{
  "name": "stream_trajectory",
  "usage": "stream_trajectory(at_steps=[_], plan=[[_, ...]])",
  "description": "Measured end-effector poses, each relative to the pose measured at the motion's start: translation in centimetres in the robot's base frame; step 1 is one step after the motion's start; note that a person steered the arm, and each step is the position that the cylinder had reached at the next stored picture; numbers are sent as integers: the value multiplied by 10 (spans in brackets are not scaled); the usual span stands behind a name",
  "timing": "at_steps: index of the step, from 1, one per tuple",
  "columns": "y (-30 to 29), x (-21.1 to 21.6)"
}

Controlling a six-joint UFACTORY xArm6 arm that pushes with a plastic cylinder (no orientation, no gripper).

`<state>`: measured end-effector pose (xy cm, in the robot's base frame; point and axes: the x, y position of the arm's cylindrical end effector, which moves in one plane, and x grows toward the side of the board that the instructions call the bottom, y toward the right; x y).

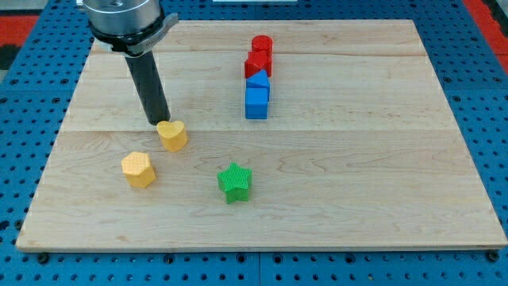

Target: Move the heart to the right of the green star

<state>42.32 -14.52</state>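
Observation:
A yellow heart (172,135) lies left of the board's middle. My tip (158,121) stands just at the heart's upper left, touching or nearly touching it. The green star (235,182) lies below and to the right of the heart, toward the view's bottom. The rod rises from the tip to the arm's round flange at the view's top left.
A yellow hexagon (138,169) lies left of the green star, below-left of the heart. A column of blocks stands at the top centre: a red cylinder (262,46), a red star (256,64), a blue triangular block (259,82) and a blue cube (256,103). The wooden board (381,159) rests on a blue pegboard.

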Motion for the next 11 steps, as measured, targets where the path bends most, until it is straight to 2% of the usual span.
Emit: stream_trajectory(at_steps=[3,4,5,6,7,8,9,10,11], plan=[[53,1],[-15,3],[-25,14],[56,63],[128,62],[136,51],[200,51],[237,37],[240,10]])
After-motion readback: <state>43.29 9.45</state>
